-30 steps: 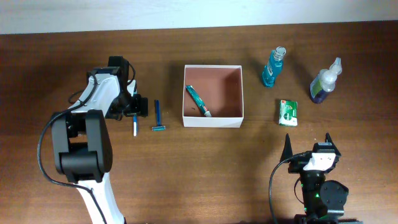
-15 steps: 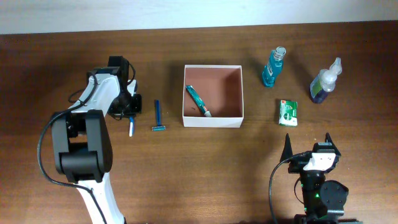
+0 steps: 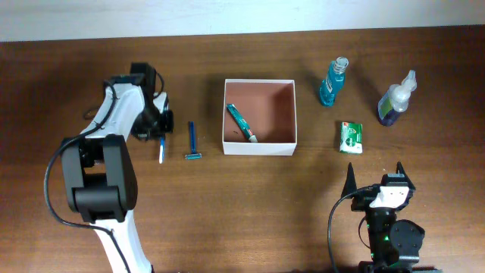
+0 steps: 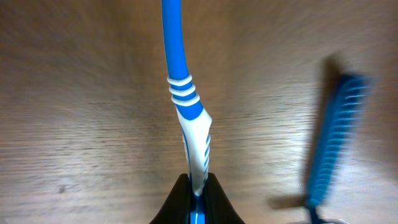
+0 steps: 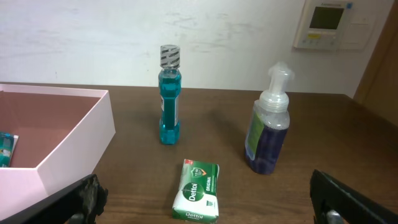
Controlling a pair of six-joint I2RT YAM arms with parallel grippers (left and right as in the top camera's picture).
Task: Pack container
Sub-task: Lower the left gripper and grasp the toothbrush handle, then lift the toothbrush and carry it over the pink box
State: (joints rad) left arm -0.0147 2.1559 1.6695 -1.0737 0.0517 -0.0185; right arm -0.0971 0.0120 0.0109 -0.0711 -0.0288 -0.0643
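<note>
The container (image 3: pixel 258 149), a square white box with a pinkish inside, sits mid-table and holds a green toothpaste tube (image 3: pixel 242 123). To its left, my left gripper (image 3: pixel 161 129) is shut on the handle end of a blue and white toothbrush (image 3: pixel 161 150). In the left wrist view the toothbrush (image 4: pixel 186 112) runs straight out from the closed jaws (image 4: pixel 198 183) over the wood. A blue razor (image 3: pixel 193 142) lies between toothbrush and box. My right gripper (image 3: pixel 375 174) stands open at the front right, nothing between its fingers, with the container's pink corner (image 5: pixel 74 143) at its left.
A blue mouthwash bottle (image 3: pixel 332 82), a purple pump bottle (image 3: pixel 396 98) and a green soap pack (image 3: pixel 350 137) stand right of the box. The soap pack (image 5: pixel 198 190) lies just ahead of my right gripper (image 5: pixel 205 198). The razor (image 4: pixel 336 143) lies close beside the toothbrush.
My left gripper has closed on the toothbrush handle. The wrist has shifted slightly and the toothbrush has moved a little with it. The right arm has not moved.
</note>
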